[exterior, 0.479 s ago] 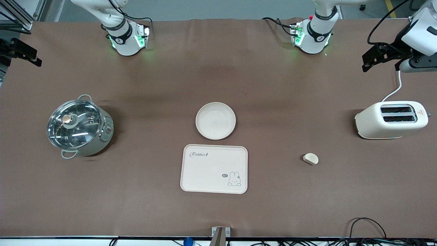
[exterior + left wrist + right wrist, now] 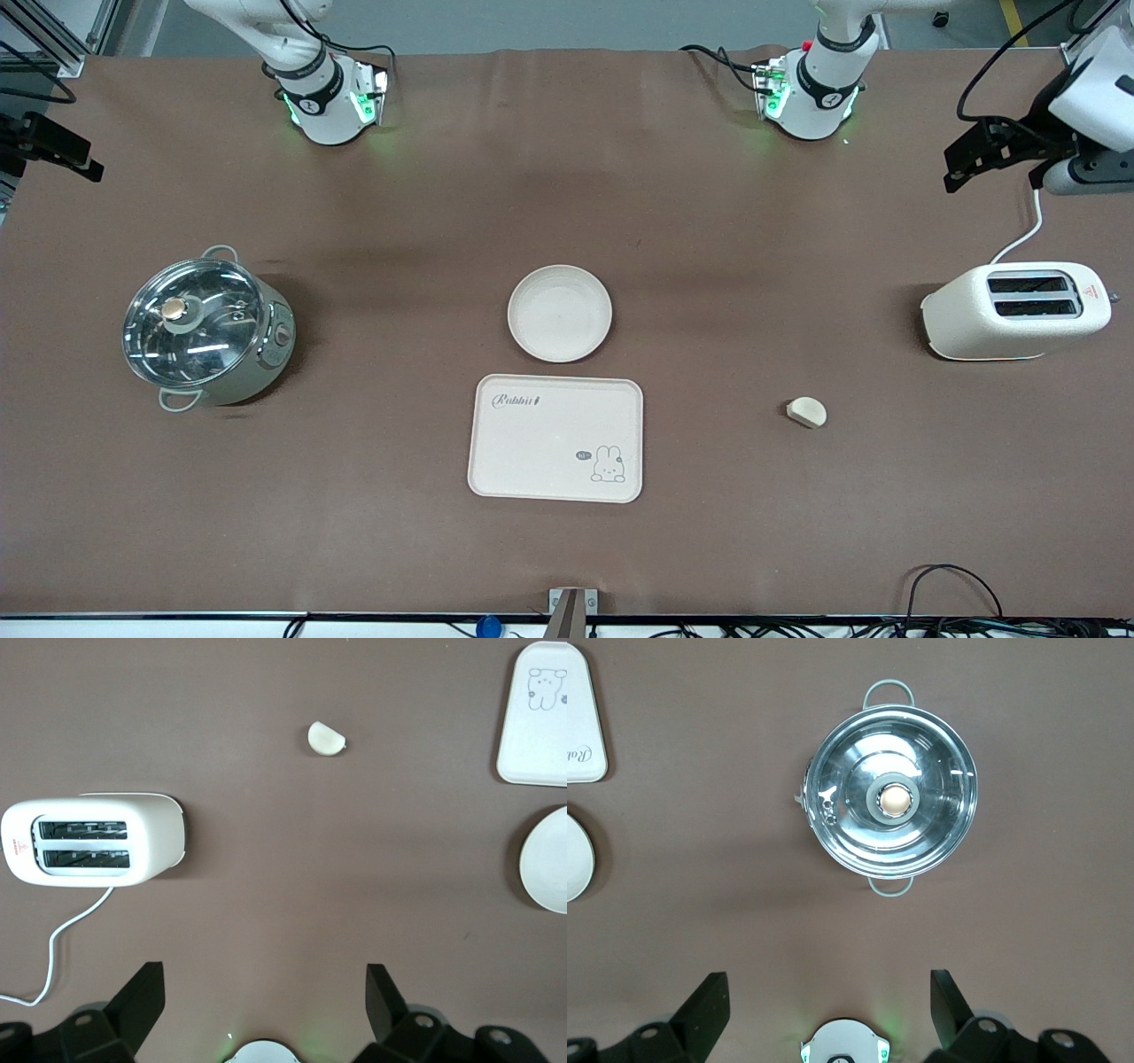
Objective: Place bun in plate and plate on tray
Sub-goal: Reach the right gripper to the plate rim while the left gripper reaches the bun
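Both pincers gape empty: left gripper (image 2: pixel 961 164) has drifted slightly, hanging high at two o'clock from the small pale half-round bun (image 2: pixel 807 412), right gripper (image 2: pixel 75 159) waiting, task unstarted.

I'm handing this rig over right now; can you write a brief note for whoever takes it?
Left gripper: open, empty, high over the table near the toaster.
Right gripper: open, empty, high near the lidded pot.
Bun: bare on the table, nearer the front camera than the toaster.
Plate: empty, on the table just farther from the camera than the tray.
Done: nothing.
Left: bun into plate, plate onto tray.
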Robot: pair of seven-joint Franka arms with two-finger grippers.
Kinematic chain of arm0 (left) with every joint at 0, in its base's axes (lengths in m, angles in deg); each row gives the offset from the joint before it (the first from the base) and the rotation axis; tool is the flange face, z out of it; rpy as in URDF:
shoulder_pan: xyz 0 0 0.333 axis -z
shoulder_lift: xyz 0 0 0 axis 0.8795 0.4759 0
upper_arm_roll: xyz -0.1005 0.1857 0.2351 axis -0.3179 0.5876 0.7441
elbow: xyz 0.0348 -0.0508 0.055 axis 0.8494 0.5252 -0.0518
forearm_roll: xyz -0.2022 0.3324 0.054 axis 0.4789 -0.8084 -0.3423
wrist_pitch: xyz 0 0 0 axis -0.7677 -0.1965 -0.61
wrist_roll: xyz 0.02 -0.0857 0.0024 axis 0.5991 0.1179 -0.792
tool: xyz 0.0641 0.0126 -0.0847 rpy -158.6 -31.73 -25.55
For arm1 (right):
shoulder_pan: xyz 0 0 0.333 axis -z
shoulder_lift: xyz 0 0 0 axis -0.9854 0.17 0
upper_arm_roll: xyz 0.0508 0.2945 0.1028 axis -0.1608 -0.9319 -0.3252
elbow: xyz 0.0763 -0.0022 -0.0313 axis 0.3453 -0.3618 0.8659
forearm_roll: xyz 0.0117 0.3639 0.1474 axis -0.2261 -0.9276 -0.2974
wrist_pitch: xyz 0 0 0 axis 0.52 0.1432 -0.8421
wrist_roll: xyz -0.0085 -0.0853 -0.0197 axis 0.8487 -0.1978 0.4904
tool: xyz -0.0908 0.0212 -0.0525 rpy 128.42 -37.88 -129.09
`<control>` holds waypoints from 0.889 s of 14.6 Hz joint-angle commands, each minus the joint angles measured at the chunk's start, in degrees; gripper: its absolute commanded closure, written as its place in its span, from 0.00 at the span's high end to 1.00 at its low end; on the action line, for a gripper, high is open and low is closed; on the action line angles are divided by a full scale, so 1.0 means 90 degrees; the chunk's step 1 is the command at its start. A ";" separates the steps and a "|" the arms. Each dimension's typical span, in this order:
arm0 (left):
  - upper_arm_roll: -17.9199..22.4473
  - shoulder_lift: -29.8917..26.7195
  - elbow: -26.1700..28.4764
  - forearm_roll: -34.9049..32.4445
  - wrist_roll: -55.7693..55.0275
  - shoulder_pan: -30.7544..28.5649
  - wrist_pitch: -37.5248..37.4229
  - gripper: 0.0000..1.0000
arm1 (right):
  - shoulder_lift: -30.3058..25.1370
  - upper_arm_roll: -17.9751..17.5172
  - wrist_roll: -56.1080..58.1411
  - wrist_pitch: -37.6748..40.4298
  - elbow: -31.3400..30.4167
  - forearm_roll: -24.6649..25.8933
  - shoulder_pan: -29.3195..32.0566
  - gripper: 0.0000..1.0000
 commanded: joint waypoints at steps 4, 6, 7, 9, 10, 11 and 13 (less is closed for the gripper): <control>0.0001 0.1433 -0.0341 -0.0171 -0.0199 0.0098 0.0736 1.00 | 0.0297 -0.0100 -0.0259 -0.0424 -0.0385 -0.0197 -0.0783 1.00; -0.0029 0.1921 -0.0311 -0.0181 -0.0967 0.0127 0.1061 1.00 | 0.0678 -0.0090 -0.0629 -0.1038 -0.0824 -0.0372 -0.1106 1.00; -0.0087 0.2107 -0.0205 -0.0181 -0.1552 0.0166 0.1391 1.00 | 0.0855 -0.0100 -0.0853 -0.1370 -0.1067 -0.0527 -0.1252 1.00; -0.0136 0.2283 0.0350 -0.0171 -0.2530 0.0322 0.2298 1.00 | 0.1419 -0.0090 -0.0943 -0.1733 -0.1206 -0.0636 -0.1642 1.00; -0.0136 0.2371 0.0624 -0.0181 -0.2786 0.0332 0.2718 1.00 | 0.1693 -0.0090 -0.0953 -0.1957 -0.1226 -0.0801 -0.1818 1.00; -0.0136 0.2498 0.0887 -0.0171 -0.2981 0.0322 0.3186 1.00 | 0.1919 -0.0090 -0.0972 -0.2172 -0.1313 -0.1121 -0.1868 1.00; -0.0136 0.2887 0.1259 -0.0152 -0.3798 0.0283 0.4133 1.00 | 0.2300 -0.0090 -0.1002 -0.2747 -0.1742 -0.1971 -0.1801 1.00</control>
